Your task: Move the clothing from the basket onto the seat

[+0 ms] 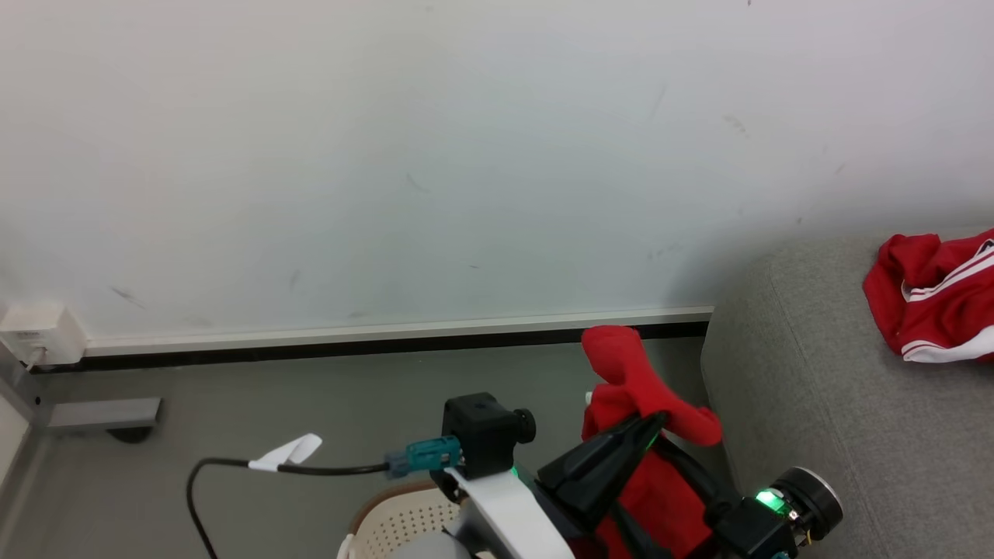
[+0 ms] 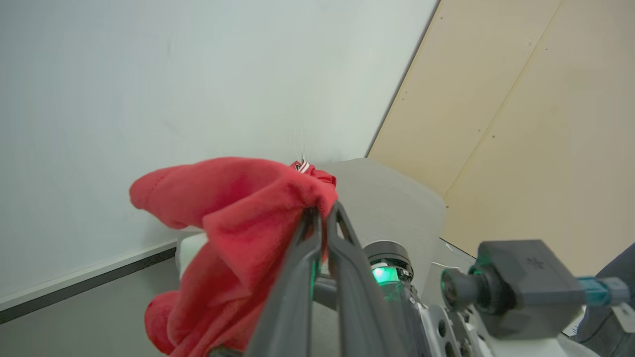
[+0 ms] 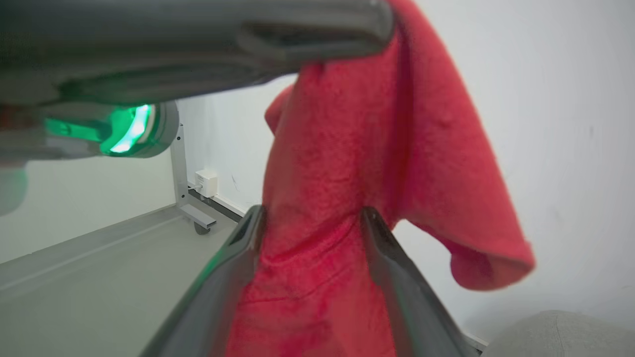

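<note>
Head view — left gripper [image 1: 653,428] pinches red clothing [image 1: 627,371] beside the seat [image 1: 815,404]

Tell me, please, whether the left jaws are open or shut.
Shut on the red garment: in the left wrist view the dark fingers lie nearly together, cloth pinched at their tips.

Count two garments: a striped garment [image 1: 936,299] and a plain red garment [image 1: 633,373]. You have one basket [image 1: 404,516], one sofa [image 1: 815,404], and two hands, the left hand [image 2: 322,210] and the right hand [image 3: 310,215]. Add one wall socket [image 1: 39,334] and one black cable [image 1: 342,470].
</note>
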